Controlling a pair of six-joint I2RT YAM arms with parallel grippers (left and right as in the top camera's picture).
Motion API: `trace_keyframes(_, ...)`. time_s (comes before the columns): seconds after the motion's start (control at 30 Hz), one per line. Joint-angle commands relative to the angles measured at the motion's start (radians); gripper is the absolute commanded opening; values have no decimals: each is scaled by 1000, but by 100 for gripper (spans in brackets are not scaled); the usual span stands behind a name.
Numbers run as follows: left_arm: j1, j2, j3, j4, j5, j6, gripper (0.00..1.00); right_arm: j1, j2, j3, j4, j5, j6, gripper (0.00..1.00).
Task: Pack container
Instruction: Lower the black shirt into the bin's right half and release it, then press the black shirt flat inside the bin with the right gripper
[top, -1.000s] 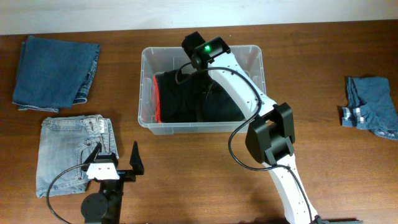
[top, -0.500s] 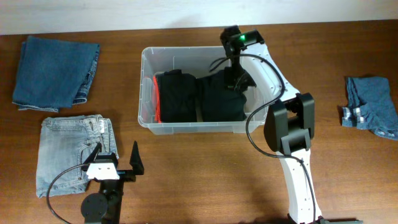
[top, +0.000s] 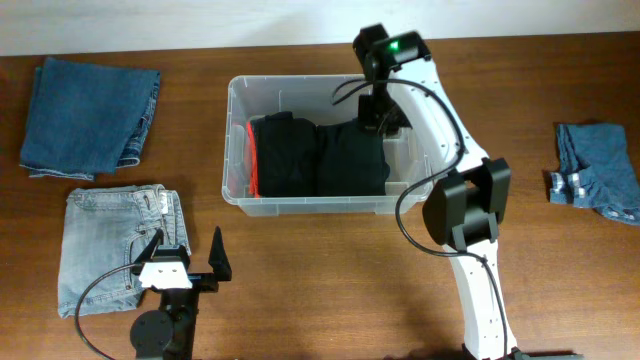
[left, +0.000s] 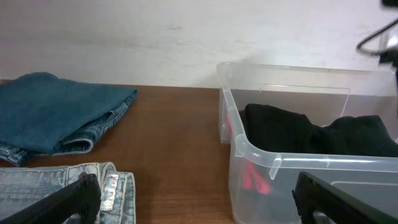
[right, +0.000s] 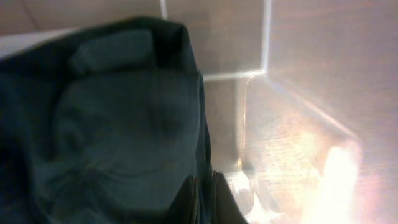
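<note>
overhead even, sharp | left wrist soft | right wrist blurred, container (right: 298, 124) glare

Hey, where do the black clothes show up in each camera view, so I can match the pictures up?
Overhead: the black clothes lie inside the clear bin, upper middle of the picture.
Left wrist: the black clothes sit right of centre, behind the clear bin's near rim.
Right wrist: the black clothes fill the left half.
Shared landmark: the clear bin; its corner shows top right in the right wrist view.

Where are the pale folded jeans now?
Overhead, the pale jeans lie at the front left, below the darker folded denim and next to the open left gripper.
</note>
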Motion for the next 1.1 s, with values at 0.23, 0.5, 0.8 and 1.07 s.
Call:
trace_keyframes(0.23, 4, -4, -2, -7, -3, 9, 99, 88, -25, -25, -147, -114, -63, 4)
trace_keyframes(0.5, 4, -4, -2, -7, -3, 9, 100, 95, -25, -242, -98, -43, -18, 4)
trace_keyframes(0.8, 4, -4, -2, -7, -3, 9, 99, 82, -25, -345, 109, 35, -21, 4)
trace_keyframes(1.07, 4, -4, -2, -7, -3, 9, 99, 68, -39, -155, -11, 32, -21, 4)
